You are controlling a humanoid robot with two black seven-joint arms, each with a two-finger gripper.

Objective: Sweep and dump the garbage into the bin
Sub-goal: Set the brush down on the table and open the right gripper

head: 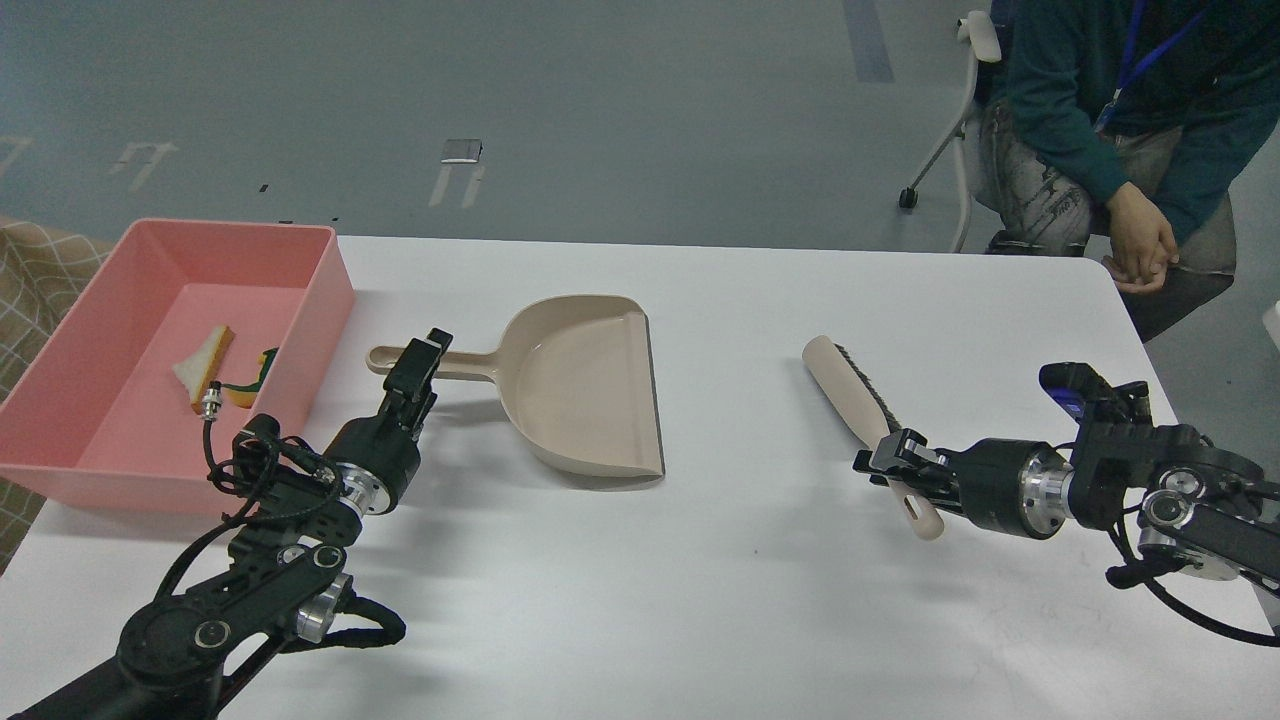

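Left gripper [428, 352]: over the dustpan handle, fingers up near it; dark and seen almost end-on, so whether they are apart or together cannot be told, nor whether they touch the handle
Right gripper [882, 462]: clamped on the brush [862, 408] at its handle, near the rounded lower end
Brush: beige, smooth, long and slim; lies on the table [760, 600] with its long axis running from the far left down to the near right; black bristles along the right edge of its upper half
Dustpan [585, 385]: beige plastic, flat on the table, scoop mouth facing right, thin handle pointing left toward the bin
Bin [320, 290]: salmon-pink tub, rectangular, plain smooth walls, at the table's left edge, just left of the dustpan handle
Garbage: both pieces lie on the bin floor, side by side; slice [205, 362] is whitish with a tan edge, wedge-shaped, tilted; chunk [250, 385] is yellow with a dark green side; slice's lower tip partly hidden by the left arm's cable plug
Table: white, matte
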